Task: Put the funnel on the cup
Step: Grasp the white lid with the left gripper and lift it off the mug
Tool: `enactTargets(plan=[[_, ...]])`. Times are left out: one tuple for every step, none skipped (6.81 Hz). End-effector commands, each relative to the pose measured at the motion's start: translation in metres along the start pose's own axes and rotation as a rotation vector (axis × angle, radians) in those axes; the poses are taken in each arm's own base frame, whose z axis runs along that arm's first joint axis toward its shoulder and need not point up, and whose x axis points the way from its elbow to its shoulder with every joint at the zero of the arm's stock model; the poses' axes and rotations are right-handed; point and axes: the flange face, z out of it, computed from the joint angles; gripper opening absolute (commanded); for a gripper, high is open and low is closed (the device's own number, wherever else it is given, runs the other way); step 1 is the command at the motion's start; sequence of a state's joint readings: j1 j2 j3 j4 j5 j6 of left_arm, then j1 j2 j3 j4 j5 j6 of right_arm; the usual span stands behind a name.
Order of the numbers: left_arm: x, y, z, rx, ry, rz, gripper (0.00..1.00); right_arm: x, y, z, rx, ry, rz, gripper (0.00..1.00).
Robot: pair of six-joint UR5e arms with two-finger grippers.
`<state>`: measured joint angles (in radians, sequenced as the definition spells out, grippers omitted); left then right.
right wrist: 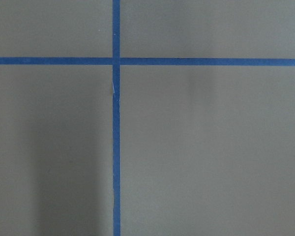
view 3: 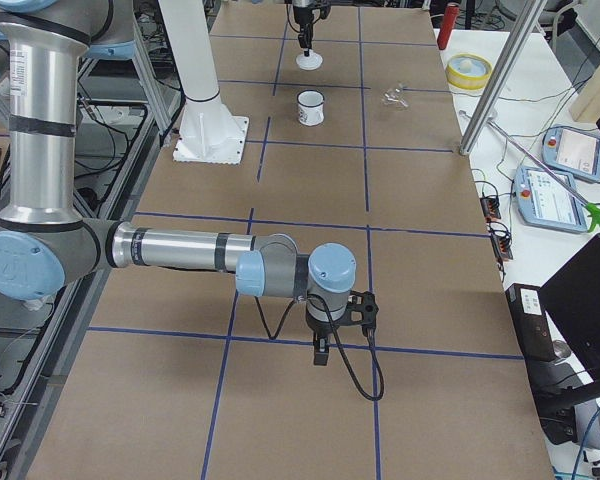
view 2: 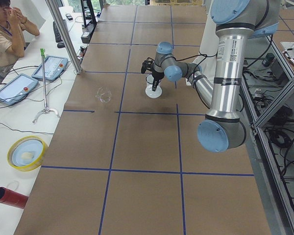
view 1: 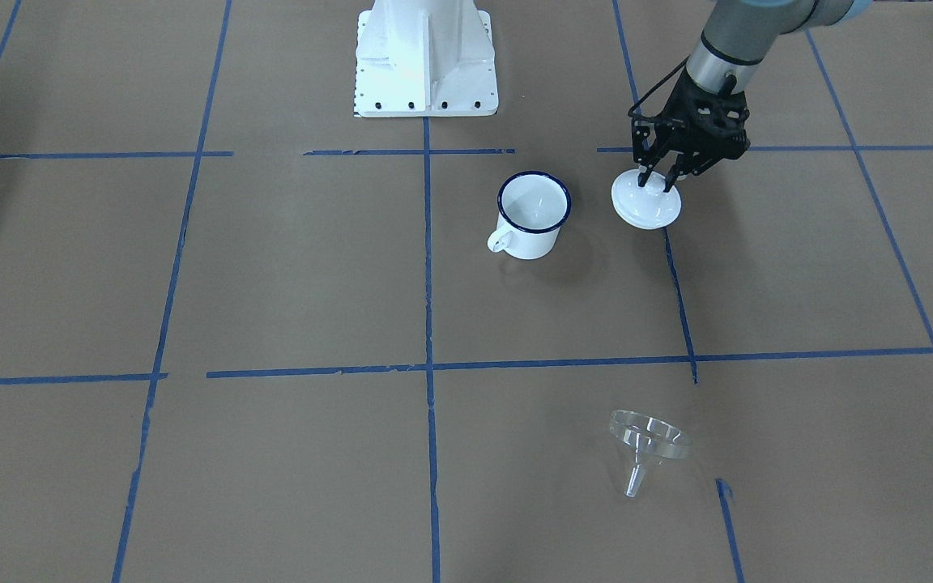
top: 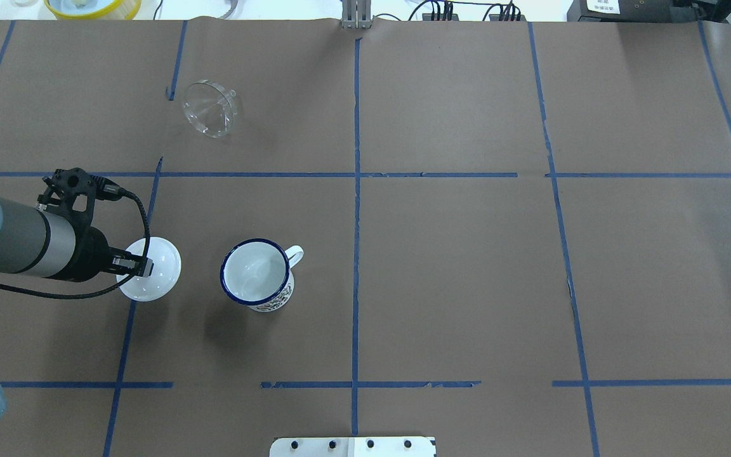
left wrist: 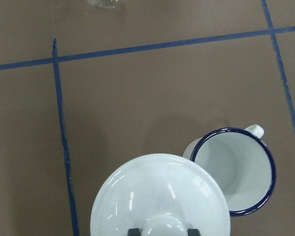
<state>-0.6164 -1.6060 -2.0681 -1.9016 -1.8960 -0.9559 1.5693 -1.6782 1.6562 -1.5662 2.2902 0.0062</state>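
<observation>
The desk [view 1: 272,267] is plain brown, crossed by a grid of blue tape lines [view 1: 428,267]. The cup [view 1: 530,220] is white inside and out with a thin dark blue rim, and has a small dark print on its outer wall. The lid [view 1: 646,206] is glossy white. The funnel [view 1: 646,441] is colourless and see-through. The left gripper [view 1: 658,180], fingers [view 1: 644,176] included, is black. Its arm [view 1: 722,61] is silver-grey with pale blue joint caps. The base [view 1: 426,57] is white.

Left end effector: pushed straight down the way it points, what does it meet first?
The white lid: its knob sits within the left end effector, and the table seems directly beneath.
</observation>
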Motion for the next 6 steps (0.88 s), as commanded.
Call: enactTargets(plan=[[-0.014, 0.002, 0.034, -0.024, -0.028, -0.005, 0.0, 0.0, 0.0, 0.0, 0.0, 0.0, 0.0, 1.0], [-0.012, 0.004, 0.038, -0.032, -0.03, -0.001, 0.0, 0.0, 0.0, 0.0, 0.0, 0.0, 0.0, 1.0], [-0.011, 0.006, 0.042, -0.037, -0.032, 0.002, 0.0, 0.0, 0.0, 0.0, 0.0, 0.0, 0.0, 1.0], [-0.009, 0.005, 0.042, -0.037, -0.03, 0.003, 0.0, 0.0, 0.0, 0.0, 0.0, 0.0, 0.0, 1.0], [-0.008, 0.007, 0.046, -0.043, -0.031, 0.006, 0.0, 0.0, 0.0, 0.0, -0.001, 0.0, 0.001, 1.0], [-0.003, 0.005, 0.05, -0.045, -0.029, 0.009, 0.0, 0.0, 0.0, 0.0, 0.0, 0.0, 0.0, 1.0]])
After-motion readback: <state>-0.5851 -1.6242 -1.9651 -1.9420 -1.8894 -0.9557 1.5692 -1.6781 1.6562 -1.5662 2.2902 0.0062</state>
